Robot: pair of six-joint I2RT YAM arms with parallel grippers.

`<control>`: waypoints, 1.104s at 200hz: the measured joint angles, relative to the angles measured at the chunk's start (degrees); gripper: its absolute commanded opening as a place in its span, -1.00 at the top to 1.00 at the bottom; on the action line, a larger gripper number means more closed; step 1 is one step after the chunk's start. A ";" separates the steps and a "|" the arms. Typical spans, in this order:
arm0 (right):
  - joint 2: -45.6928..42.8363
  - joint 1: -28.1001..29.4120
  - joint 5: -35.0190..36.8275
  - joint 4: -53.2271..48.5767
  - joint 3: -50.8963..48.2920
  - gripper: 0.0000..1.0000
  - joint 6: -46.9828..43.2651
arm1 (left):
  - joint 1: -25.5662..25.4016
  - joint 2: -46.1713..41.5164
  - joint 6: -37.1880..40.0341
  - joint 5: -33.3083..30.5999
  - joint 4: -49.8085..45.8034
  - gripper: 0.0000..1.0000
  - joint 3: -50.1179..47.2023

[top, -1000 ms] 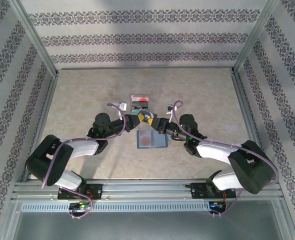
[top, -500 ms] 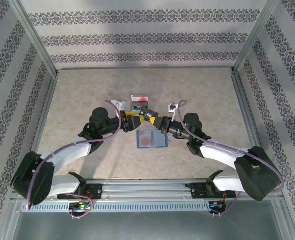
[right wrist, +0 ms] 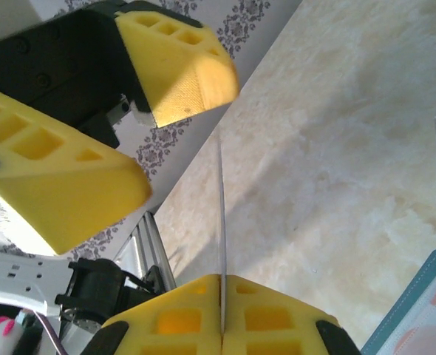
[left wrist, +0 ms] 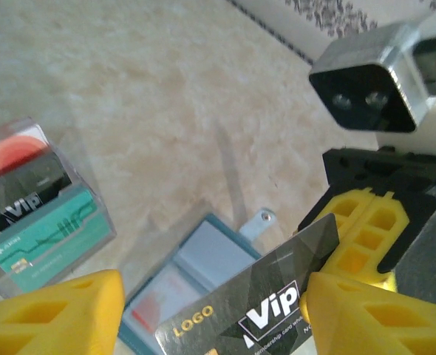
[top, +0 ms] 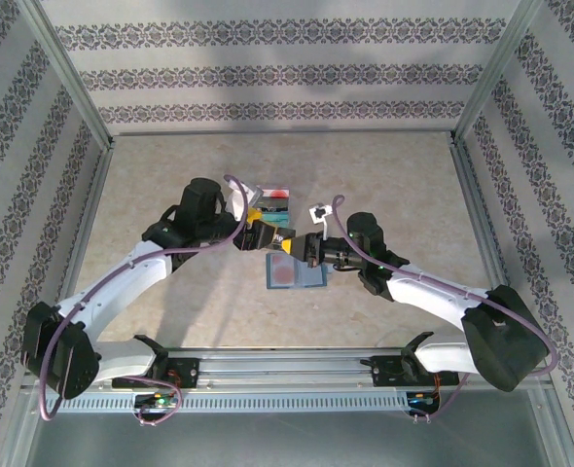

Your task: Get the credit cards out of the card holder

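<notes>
We are seeing the right gripper (right wrist: 222, 288) clenched on one end of a dark card (left wrist: 255, 314), holding it in the air above the table (left wrist: 166, 89). From the right wrist the card is showing edge-on, as a thin line rising from between the closed pads. The left gripper (left wrist: 214, 288) is standing released, grasping nothing. In its own wrist view its yellow fingers (left wrist: 63, 310) are spread wide at 9 and 3 o'clock of the card.

In the top view the two grippers are meeting near the table's middle, the left reaching in from 9 o'clock and the right from 3 o'clock. The card holder (top: 297, 272) is lying open and flat on the table just at 6 o'clock of them, with a reddish patch showing in one panel. At 12 o'clock of them a clear box (left wrist: 48, 222) is holding a teal-green card (left wrist: 48, 240), a second dark card (left wrist: 26, 203) and a red-and-white card (left wrist: 15, 151).
</notes>
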 measured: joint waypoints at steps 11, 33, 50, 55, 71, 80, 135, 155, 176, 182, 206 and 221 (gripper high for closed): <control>0.02 0.02 -0.37 -0.50 0.09 1.00 -0.46 | 0.00 0.61 1.79 0.90 -2.80 -0.27 1.42; 0.26 0.26 -1.20 -1.46 0.37 1.00 -1.11 | 0.00 0.74 4.87 2.16 -6.51 -0.26 2.97; 0.68 0.26 -2.19 -1.97 0.66 1.00 -1.75 | 0.00 0.74 7.21 3.10 -8.72 -0.22 3.63; 0.85 0.26 -2.60 -2.05 0.74 1.00 -1.95 | 0.00 0.74 7.82 3.32 -9.33 -0.21 3.78; 1.44 0.26 -4.26 -2.60 1.33 1.00 -2.36 | 0.00 0.74 9.79 4.04 -10.95 -0.20 4.00; 1.79 0.28 -5.11 -2.80 1.73 1.00 -2.62 | 0.00 0.74 10.82 4.20 -11.93 -0.17 4.04; 2.67 0.39 -9.62 -3.91 3.72 1.00 -4.57 | 0.00 1.31 14.69 5.33 -16.48 -0.01 5.46; 2.78 0.74 -10.51 -4.55 4.13 1.00 -5.16 | 0.00 1.62 15.34 6.05 -17.16 0.20 5.66; 2.78 0.74 -11.02 -5.70 4.17 1.00 -5.81 | 0.02 2.01 16.15 6.69 -17.70 0.41 5.70; 2.78 0.74 -11.04 -6.10 4.17 1.00 -6.08 | 0.02 2.03 16.24 6.88 -17.86 0.47 5.70; 2.75 0.72 -10.91 -7.45 4.17 1.00 -6.67 | 0.02 2.03 16.83 7.52 -18.03 0.70 5.70; 2.69 0.72 -10.69 -8.26 4.17 1.00 -7.08 | 0.02 2.03 17.00 8.22 -18.23 0.79 5.70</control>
